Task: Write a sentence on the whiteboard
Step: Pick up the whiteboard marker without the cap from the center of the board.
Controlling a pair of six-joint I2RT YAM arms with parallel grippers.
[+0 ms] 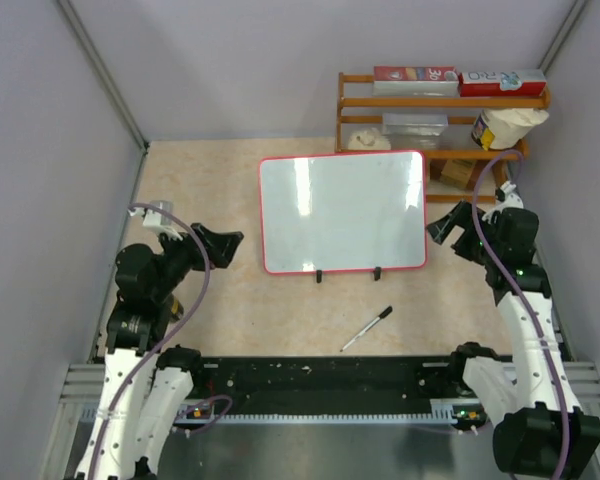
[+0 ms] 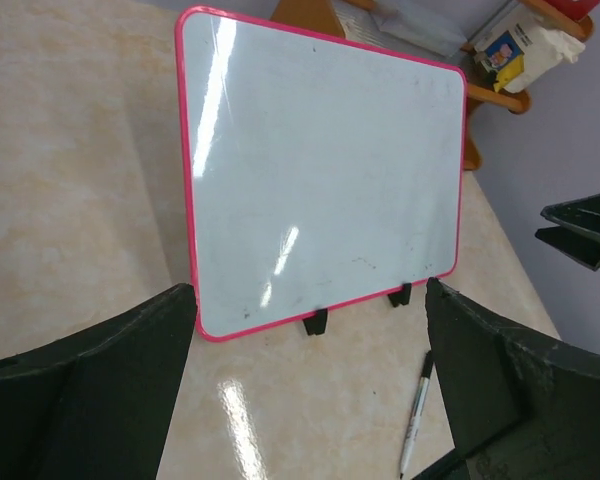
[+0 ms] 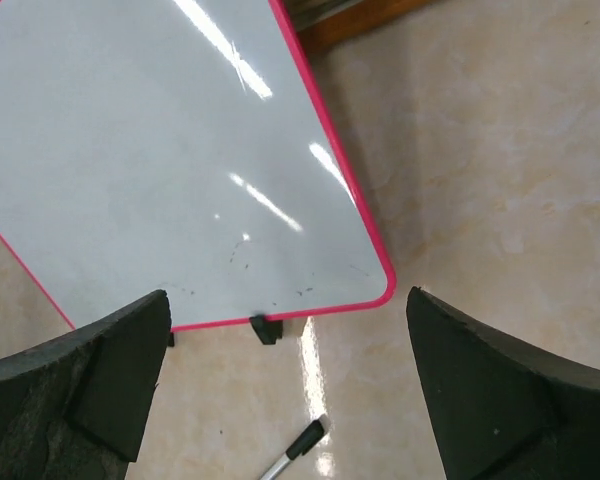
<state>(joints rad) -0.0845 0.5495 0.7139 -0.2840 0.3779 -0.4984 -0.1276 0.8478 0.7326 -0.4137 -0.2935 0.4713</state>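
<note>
Top external: blank whiteboard [image 1: 342,210] (pen [image 1: 366,329] nearby), left gripper [image 1: 228,250] and right gripper [image 1: 437,230] both agape, empty.

I have the whiteboard [image 1: 342,212] standing on its feet mid-table. The marker pen [image 1: 367,328] lies on the table [image 1: 210,180] in front of it, toward the arm bases and apart from it. Behind the board to the right sits a wooden shelf [image 1: 440,100], with what I take to be boxes [image 1: 415,78] on top. The left gripper [image 1: 225,245] is left of the board, and the right gripper [image 1: 445,226] is just beside its right edge.
</note>
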